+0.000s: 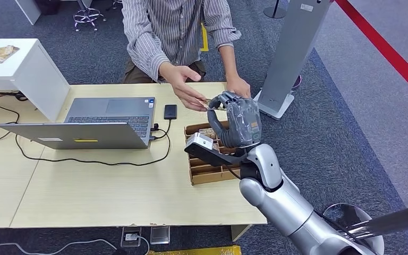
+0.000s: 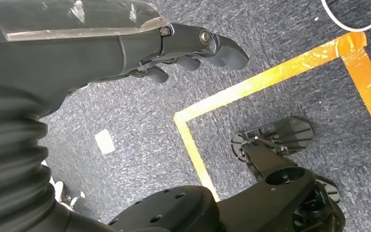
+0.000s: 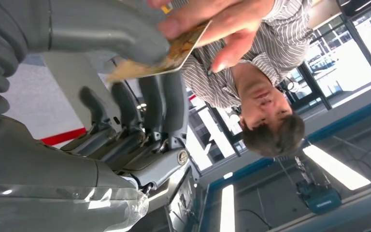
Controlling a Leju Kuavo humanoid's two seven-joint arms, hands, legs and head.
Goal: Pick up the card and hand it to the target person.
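head view: high, facing forward and down over the surface [image 1: 101,191].
left wrist view: close, facing the floor.
right wrist view: close, facing upward (shares the card [image 3: 174,53] with head view).

An office-like demo space: grey carpet [image 1: 350,95] with a red barrier belt above it at two o'clock, a light wooden desk [image 1: 101,191] carrying an open laptop [image 1: 103,121], glass walls [image 3: 362,43] and ceiling strip lights [image 3: 335,166].

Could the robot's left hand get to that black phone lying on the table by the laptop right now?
Probably not soon: the left hand hangs low over grey carpet, while the black phone lies far across the pale wooden table.
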